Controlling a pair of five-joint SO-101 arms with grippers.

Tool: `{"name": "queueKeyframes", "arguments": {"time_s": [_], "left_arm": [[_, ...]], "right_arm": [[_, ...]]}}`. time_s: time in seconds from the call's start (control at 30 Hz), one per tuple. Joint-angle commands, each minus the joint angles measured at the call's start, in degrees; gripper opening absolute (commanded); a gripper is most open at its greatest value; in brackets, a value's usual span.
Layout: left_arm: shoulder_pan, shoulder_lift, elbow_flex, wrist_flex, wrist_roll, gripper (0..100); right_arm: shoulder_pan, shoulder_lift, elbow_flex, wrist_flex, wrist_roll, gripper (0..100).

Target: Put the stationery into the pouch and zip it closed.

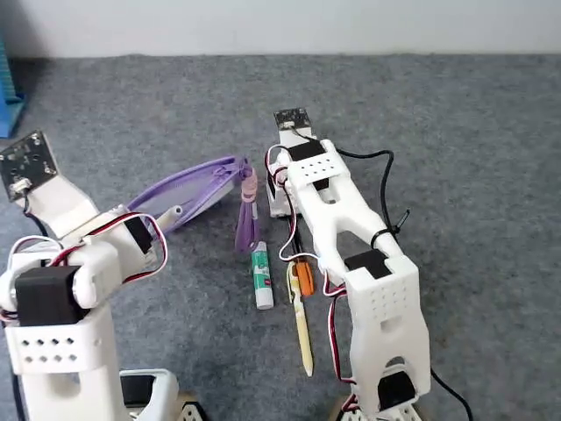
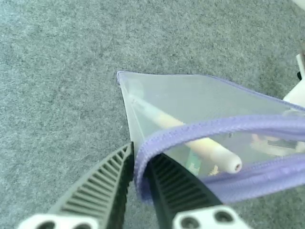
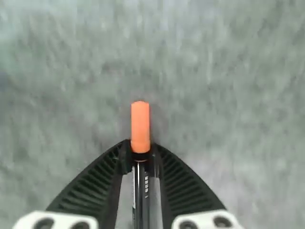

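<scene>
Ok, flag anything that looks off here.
Nothing spilled or broken. The pouch is tilted, pinched at one end of its rim by the left gripper, and a cream pen inside lies with its end in the open mouth, which might block the zip.

Light: bright, soft and even over your grey carpet point(image 1: 456, 132), near to far.
Shadows: faint, soft-edged, close under the right arm point(image 1: 351, 228) and beside the glue stick point(image 1: 261, 276).
Glare: mild sheen on the clear pouch point(image 2: 190, 105) side.
Brightest: white wall point(image 1: 280, 26), far edge.
Pen point(image 3: 140, 126) cap: evenly lit.
</scene>
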Motion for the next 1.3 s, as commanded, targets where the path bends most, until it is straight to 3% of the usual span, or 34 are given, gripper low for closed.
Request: {"name": "queueKeyframes", "arguments": {"time_s": [0.0, 0.43, 0.63, 0.9, 1.03, 1.27], "left_arm": [[-0.4, 0.6, -1.7, 0.1, -0.2, 1], [-0.4, 0.2, 1.0, 0.1, -0.2, 1], [-0.4, 0.2, 1.0, 0.1, -0.2, 1], [-0.4, 0.2, 1.0, 0.1, -0.2, 1], [-0.4, 0.2, 1.0, 0.1, -0.2, 1], [-0.4, 0.2, 1.0, 0.1, -0.2, 1]], "right_arm": [[1.4, -6.7, -1.2, 7.0, 0.8, 0.8], [4.0, -22.4, -1.2, 29.7, 0.7, 0.8], [3.5, -38.2, 5.6, 30.4, 2.5, 0.8], [-3.6, -65.8, 17.4, 30.2, 3.5, 0.8], [-10.0, -75.9, 17.8, 24.7, 3.4, 0.8], [-21.5, -84.3, 17.9, 3.2, 3.6, 0.8]]}}
